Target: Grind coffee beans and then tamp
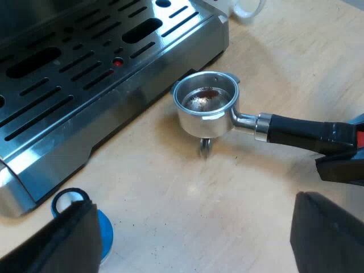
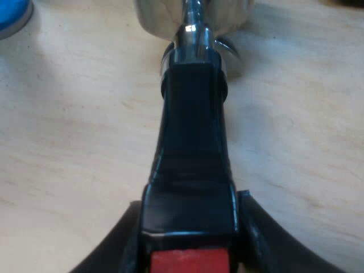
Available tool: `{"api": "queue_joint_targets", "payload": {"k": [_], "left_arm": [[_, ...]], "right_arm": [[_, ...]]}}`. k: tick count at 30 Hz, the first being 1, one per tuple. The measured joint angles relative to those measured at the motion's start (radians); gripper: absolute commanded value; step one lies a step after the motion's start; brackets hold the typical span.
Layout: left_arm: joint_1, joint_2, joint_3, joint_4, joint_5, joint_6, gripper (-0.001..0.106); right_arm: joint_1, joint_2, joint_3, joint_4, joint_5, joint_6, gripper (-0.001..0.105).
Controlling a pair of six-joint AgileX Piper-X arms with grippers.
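Holder: metal holder (image 1: 206, 108) on the bench (image 1: 170, 187) just beside the espresso machine (image 1: 85, 74) tray edge, basket mouth up, dark residue inside.
Axis: long axis level along the bench; basket end points away from right pincer (image 2: 190, 205), red end (image 2: 190, 261) of the handle (image 1: 296, 132) points into it.
Right pincer: closed on handle at red end, a finger on each side.
Left pincer (image 1: 190, 207): fingers wide apart, empty; holder ahead of it.
Tamper (image 1: 105, 233): blue, beside one left finger.
Mug (image 1: 247, 7): past the machine's corner.
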Motion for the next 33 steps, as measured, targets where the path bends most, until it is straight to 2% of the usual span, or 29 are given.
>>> {"api": "queue_joint_targets", "payload": {"k": [7,16,19,21,23,24,33], "left_arm": [[0.000,0.000,0.000,0.051,0.000,0.000,0.070],[0.000,0.000,0.000,0.051,0.000,0.000,0.070],[0.000,0.000,0.000,0.051,0.000,0.000,0.070],[0.000,0.000,0.000,0.051,0.000,0.000,0.070],[0.000,0.000,0.000,0.051,0.000,0.000,0.070],[0.000,0.000,0.000,0.051,0.000,0.000,0.070],[0.000,0.000,0.000,0.051,0.000,0.000,0.070]], "right_arm": [[0.000,-0.009,0.043,-0.017,0.000,0.000,0.000],[0.000,-0.008,0.065,-0.019,-0.107,0.000,0.002],[0.000,-0.005,0.065,-0.019,-0.135,0.000,0.023],[0.000,0.010,0.065,-0.019,-0.164,0.000,0.050],[0.000,0.019,0.065,-0.019,-0.183,0.000,0.067],[0.000,0.021,0.065,-0.026,-0.191,0.000,0.072],[0.000,0.021,0.038,0.022,-0.245,-0.008,0.072]]}}
